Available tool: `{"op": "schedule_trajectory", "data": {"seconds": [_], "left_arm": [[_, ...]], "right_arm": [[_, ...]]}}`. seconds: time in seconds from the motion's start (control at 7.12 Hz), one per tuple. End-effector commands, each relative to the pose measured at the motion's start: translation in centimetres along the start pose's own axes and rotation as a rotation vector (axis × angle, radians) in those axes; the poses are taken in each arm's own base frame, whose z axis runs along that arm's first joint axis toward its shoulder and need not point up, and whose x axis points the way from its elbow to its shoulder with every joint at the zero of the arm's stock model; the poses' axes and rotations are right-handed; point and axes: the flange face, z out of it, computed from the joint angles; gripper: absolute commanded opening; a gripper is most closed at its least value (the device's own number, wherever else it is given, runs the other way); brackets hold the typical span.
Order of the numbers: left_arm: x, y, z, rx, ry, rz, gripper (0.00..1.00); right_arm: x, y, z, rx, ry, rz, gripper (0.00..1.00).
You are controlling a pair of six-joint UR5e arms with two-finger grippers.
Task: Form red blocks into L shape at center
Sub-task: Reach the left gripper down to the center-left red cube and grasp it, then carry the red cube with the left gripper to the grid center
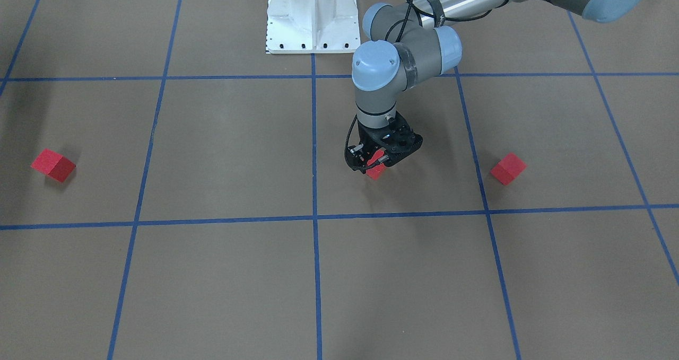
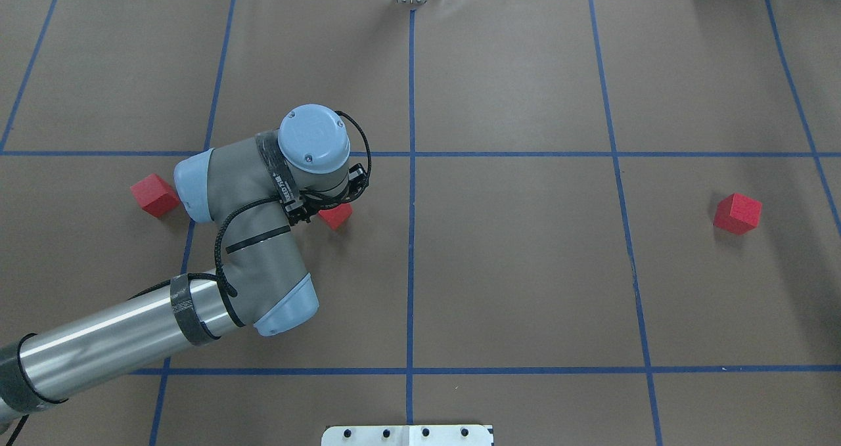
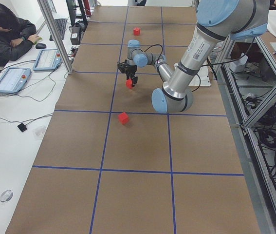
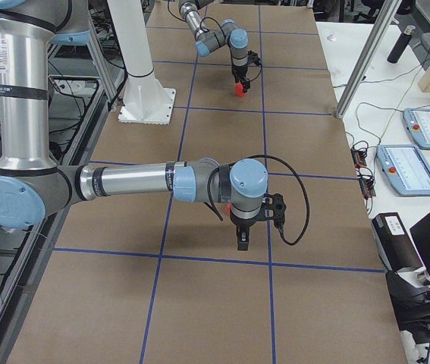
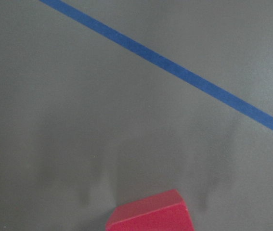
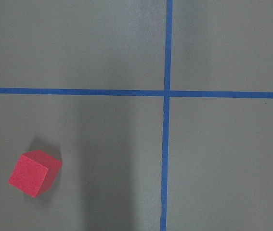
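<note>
Presently the left tool (image 1: 374, 164) points straight down at the tabletop (image 1: 223, 153), its two fingers wide open around one red block (image 1: 376, 173), whose lower corner peeks out beneath the fingertips. That cube rests on the tabletop. The left wrist camera catches only that block's top at the bottom edge of its view, with a blue tape line (image 5: 175, 70) slanting across the surface beyond it.

The center (image 1: 315, 218), a crossing of two blue tape lines, lies to this tool's right and farther from the white robot base (image 1: 310, 15) than the tool does, near it but not beneath it. A second red block (image 2: 154, 195) sits on the tabletop near the tool's left, across one tape line from it. The third red block (image 2: 737, 213) sits well apart on the tool's right, beyond two other tape lines.

The right tool (image 4: 243, 241) shows only in the side view from the robot's right, hanging fingers-down above the tabletop; it is wide open. Its wrist camera looks down on the third red block, which lies turned askew to the grid, apart from a tape crossing (image 6: 166, 92) and touching neither line.
</note>
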Motion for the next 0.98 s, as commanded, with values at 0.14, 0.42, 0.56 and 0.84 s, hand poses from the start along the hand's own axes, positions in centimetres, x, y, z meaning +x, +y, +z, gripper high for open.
{"op": "schedule_trajectory", "data": {"seconds": [0.14,0.42,0.56,0.84], "left_arm": [[0.2,0.2,-0.6,-0.011,0.008,-0.001,0.0],[0.5,-1.7,-5.2,0.01,0.057,0.025,0.0],[2.2,-1.4,-7.8,0.022,0.062,0.123,0.0],[5.3,-0.2,-10.7,0.049,0.116,0.334,0.0]], "right_arm": [[0.3,0.0,0.3,-0.005,0.0,0.001,0.99],[0.3,0.0,0.3,-0.006,0.0,-0.001,0.99],[0.4,0.0,0.4,-0.007,0.0,0.002,0.99],[0.3,0.0,0.4,-0.009,-0.002,0.002,0.99]]}}
